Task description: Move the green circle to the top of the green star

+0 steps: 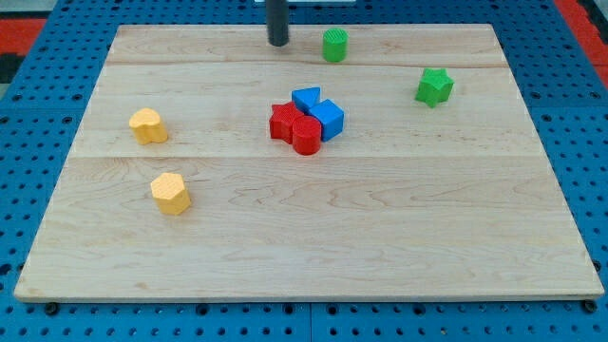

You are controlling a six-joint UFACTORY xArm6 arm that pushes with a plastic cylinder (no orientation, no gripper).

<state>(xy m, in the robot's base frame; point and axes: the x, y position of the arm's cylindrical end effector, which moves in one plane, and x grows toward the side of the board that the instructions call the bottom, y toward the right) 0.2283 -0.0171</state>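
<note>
1. Counter (313, 237): a pale wooden board of joined planks. It fills most of the view and lies on a blue perforated surface (38, 318), which shows along every edge.
2. Rod: a straight dark rod enters from the view's top, left of centre. My tip (277, 44) rests near the counter's top edge. It stands just to the view's left of the green circle, with a clear gap between them. The arm carries no hand, so there is nothing to report as open or closed.
3. Central cluster: four blocks are packed together near the middle of the counter, touching one another.
   a. Blue block (328, 119), blocky in form, at the cluster's right.
   b. Second blue block (306, 98), at the cluster's top; it is triangular.
   c. Red star (283, 123), at the cluster's left.
   d. Red circle (306, 136), at the cluster's bottom.
4. Green star (434, 86): it stands alone toward the view's upper right, well apart from the cluster.
5. Green circle (334, 45): a short cylinder close to the counter's top edge. It lies to the view's upper left of the green star, well apart from it.
6. Yellow blocks: a heart and a second block sit at the view's left, one (148, 125) above the other (171, 193), apart from each other. The second block's exact shape cannot be told.
</note>
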